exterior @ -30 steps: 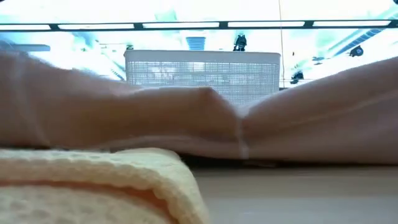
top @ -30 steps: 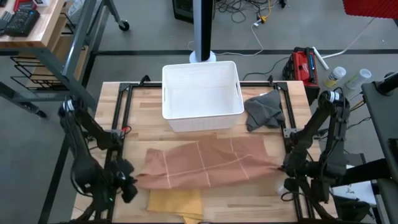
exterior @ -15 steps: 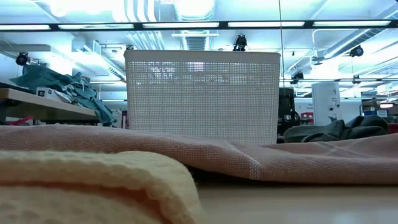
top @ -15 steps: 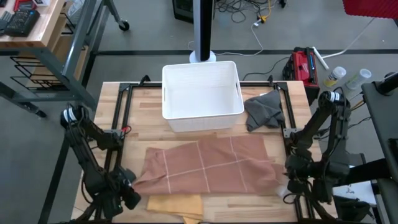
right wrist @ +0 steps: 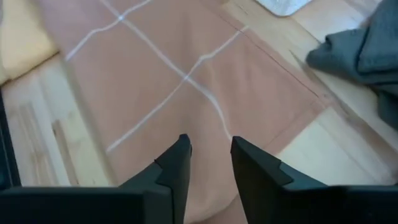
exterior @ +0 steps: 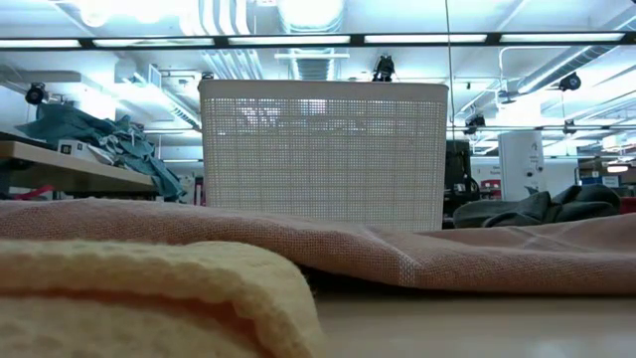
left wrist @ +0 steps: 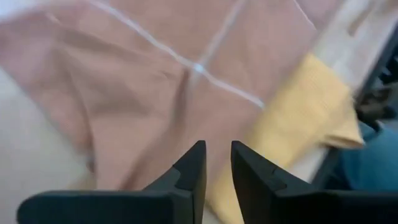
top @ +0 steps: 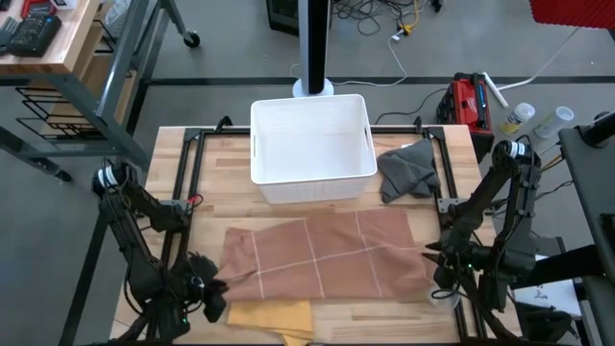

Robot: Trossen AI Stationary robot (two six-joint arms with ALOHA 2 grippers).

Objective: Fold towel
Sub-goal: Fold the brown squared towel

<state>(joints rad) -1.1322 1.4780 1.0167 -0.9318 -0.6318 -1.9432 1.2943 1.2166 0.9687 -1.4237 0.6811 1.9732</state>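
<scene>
A pink-brown towel (top: 322, 258) with white grid lines lies spread on the wooden table, its near edge over a yellow towel (top: 274, 315). In the low view the pink towel (exterior: 467, 261) rests flat behind the yellow towel (exterior: 139, 298). My left gripper (top: 213, 300) stands open at the pink towel's near left corner; in its wrist view the left gripper (left wrist: 216, 144) has nothing between its fingers. My right gripper (top: 434, 279) stands open at the near right corner, and in its own view the right gripper (right wrist: 209, 138) hangs over the cloth.
A white basket (top: 312, 149) stands at the table's far middle. A grey cloth (top: 408, 171) lies crumpled to its right. Black frame rails (top: 183, 183) run along the table's left and right sides. Bare wood shows between basket and towel.
The pink towel's near edge, raised off the table a second ago, has sunk and now lies flat and slack, partly over the yellow towel. The left gripper has gone a little right and toward the table's near edge, the right gripper a little left.
</scene>
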